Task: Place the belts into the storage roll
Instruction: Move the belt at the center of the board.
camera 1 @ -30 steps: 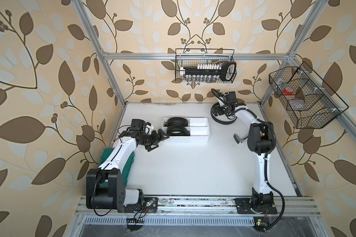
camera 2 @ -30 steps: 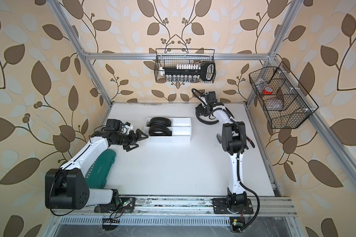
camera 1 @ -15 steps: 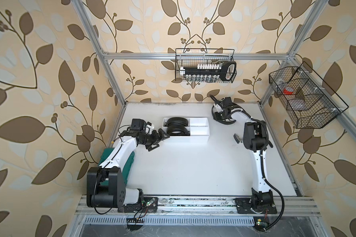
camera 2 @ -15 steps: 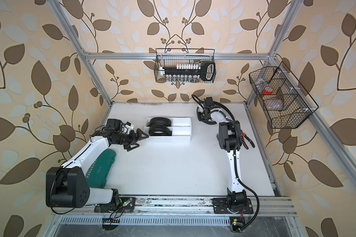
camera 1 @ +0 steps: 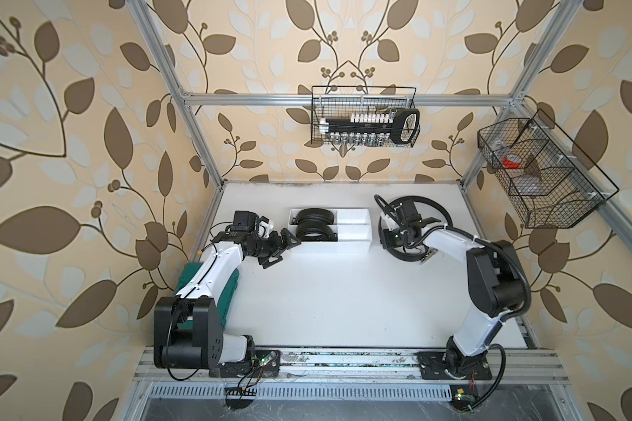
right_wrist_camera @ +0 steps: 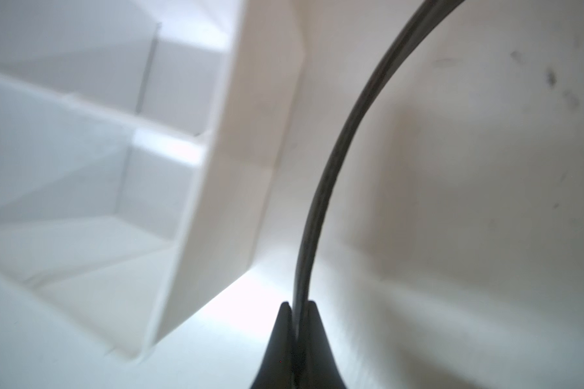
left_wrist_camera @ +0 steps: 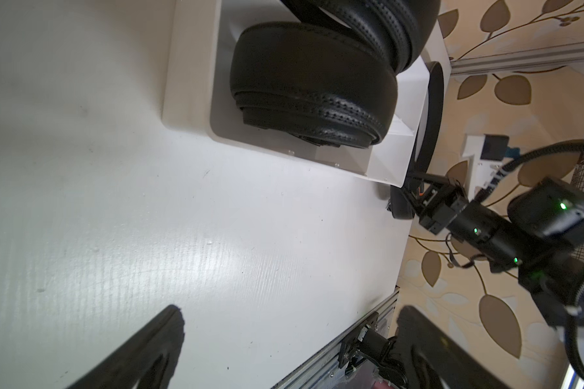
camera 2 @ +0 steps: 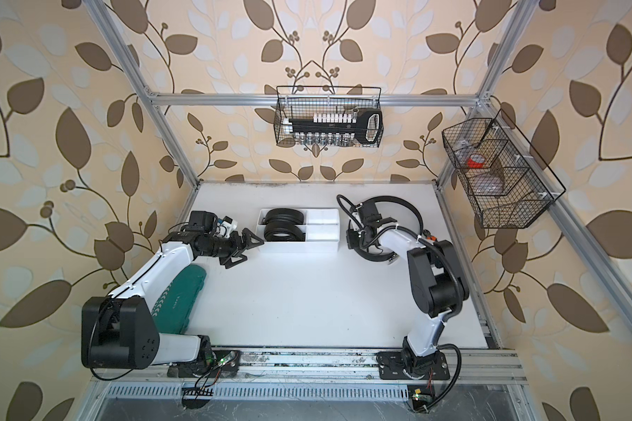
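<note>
Pinching: right gripper (right_wrist_camera: 297,304), fingers clenched on the third belt (right_wrist_camera: 334,161), a loose loop lying on the table (camera 1: 343,291) just beside the storage roll (camera 1: 354,218). Two coiled belts (camera 1: 314,218) occupy its compartments nearest the left gripper (camera 1: 283,251), which is splayed and empty.

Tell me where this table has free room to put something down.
Free: the wide table middle between the tray and the front rail; also the tray's two right compartments. Crowded: beside the tray's right end, where the right fingers pinch the loose belt, and its left half, filled by coiled belts.
</note>
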Robot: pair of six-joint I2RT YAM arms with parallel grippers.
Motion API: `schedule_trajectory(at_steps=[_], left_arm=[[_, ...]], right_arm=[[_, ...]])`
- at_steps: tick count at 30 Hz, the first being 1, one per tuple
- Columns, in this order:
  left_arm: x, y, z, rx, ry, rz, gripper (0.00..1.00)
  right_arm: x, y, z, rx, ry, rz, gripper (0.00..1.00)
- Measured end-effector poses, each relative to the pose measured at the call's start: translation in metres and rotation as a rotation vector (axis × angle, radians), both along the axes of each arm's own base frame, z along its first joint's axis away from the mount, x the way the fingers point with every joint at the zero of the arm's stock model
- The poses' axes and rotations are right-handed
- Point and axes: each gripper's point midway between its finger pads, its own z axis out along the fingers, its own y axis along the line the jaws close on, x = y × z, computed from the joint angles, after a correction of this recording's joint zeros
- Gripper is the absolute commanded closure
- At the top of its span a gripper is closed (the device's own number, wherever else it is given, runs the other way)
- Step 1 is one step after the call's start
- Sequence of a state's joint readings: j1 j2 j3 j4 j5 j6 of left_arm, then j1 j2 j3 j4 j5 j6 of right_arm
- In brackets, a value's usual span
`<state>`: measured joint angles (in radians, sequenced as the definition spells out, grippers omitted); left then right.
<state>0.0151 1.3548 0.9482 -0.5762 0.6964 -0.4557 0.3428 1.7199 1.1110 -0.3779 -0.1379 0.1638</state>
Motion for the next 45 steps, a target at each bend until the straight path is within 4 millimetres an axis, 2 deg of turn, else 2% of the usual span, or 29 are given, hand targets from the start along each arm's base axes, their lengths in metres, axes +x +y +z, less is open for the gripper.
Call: schedule_trajectory(at_steps=[3, 9, 12, 15, 19, 20, 21, 22, 24, 26, 28, 32, 35, 37, 40, 42, 45], left_arm=[[0.0, 0.001, 0.001, 0.007, -0.002, 0.004, 0.01], [0.0, 0.005, -0.001, 0.021, 0.001, 0.016, 0.01], [0.0, 0.008, -0.002, 0.026, 0.007, 0.027, 0.01], [0.001, 0.014, -0.004, 0.039, 0.012, 0.047, 0.01], [0.003, 0.023, -0.005, 0.048, 0.016, 0.075, 0.01], [0.004, 0.027, -0.006, 0.053, 0.016, 0.088, 0.01], [0.005, 0.03, -0.006, 0.059, 0.017, 0.097, 0.01], [0.005, 0.031, -0.007, 0.063, 0.016, 0.101, 0.01], [0.005, 0.033, -0.006, 0.068, 0.013, 0.109, 0.01], [0.005, 0.033, -0.004, 0.069, 0.006, 0.109, 0.01], [0.005, 0.031, 0.0, 0.059, -0.008, 0.103, 0.01], [0.001, 0.018, 0.001, 0.042, -0.027, 0.061, 0.01], [-0.013, -0.017, 0.003, 0.09, -0.054, -0.055, 0.01], [-0.035, -0.058, 0.009, 0.133, -0.099, -0.192, 0.01], [-0.074, -0.105, 0.015, 0.176, -0.153, -0.369, 0.01], [-0.098, -0.125, 0.015, 0.207, -0.175, -0.462, 0.01], [-0.131, -0.148, 0.005, 0.269, -0.19, -0.591, 0.01]], right_arm=[[-0.056, 0.033, 0.009, -0.017, -0.009, 0.061, 1.0], [-0.183, 0.058, -0.017, -0.039, 0.064, 0.149, 1.0], [-0.23, 0.09, -0.017, -0.035, 0.052, 0.273, 1.0], [-0.253, 0.135, -0.004, -0.016, 0.012, 0.402, 1.0], [-0.251, 0.215, 0.015, 0.063, -0.047, 0.549, 0.98], [-0.249, 0.232, 0.019, 0.084, -0.062, 0.583, 0.81], [-0.247, 0.245, 0.022, 0.1, -0.079, 0.614, 0.53], [-0.247, 0.251, 0.025, 0.11, -0.096, 0.639, 0.37], [-0.245, 0.255, 0.033, 0.114, -0.134, 0.68, 0.17], [-0.242, 0.248, 0.045, 0.117, -0.173, 0.695, 0.01], [-0.233, 0.228, 0.062, 0.13, -0.218, 0.67, 0.01], [-0.187, 0.155, 0.104, 0.151, -0.313, 0.474, 0.01], [-0.144, 0.088, 0.123, 0.122, -0.356, 0.263, 0.01], [-0.117, 0.041, 0.121, 0.067, -0.347, 0.118, 0.01], [-0.093, -0.021, 0.1, -0.034, -0.272, -0.064, 0.01], [-0.086, -0.051, 0.084, -0.079, -0.207, -0.143, 0.01], [-0.078, -0.079, 0.071, -0.087, -0.149, -0.22, 0.01]])
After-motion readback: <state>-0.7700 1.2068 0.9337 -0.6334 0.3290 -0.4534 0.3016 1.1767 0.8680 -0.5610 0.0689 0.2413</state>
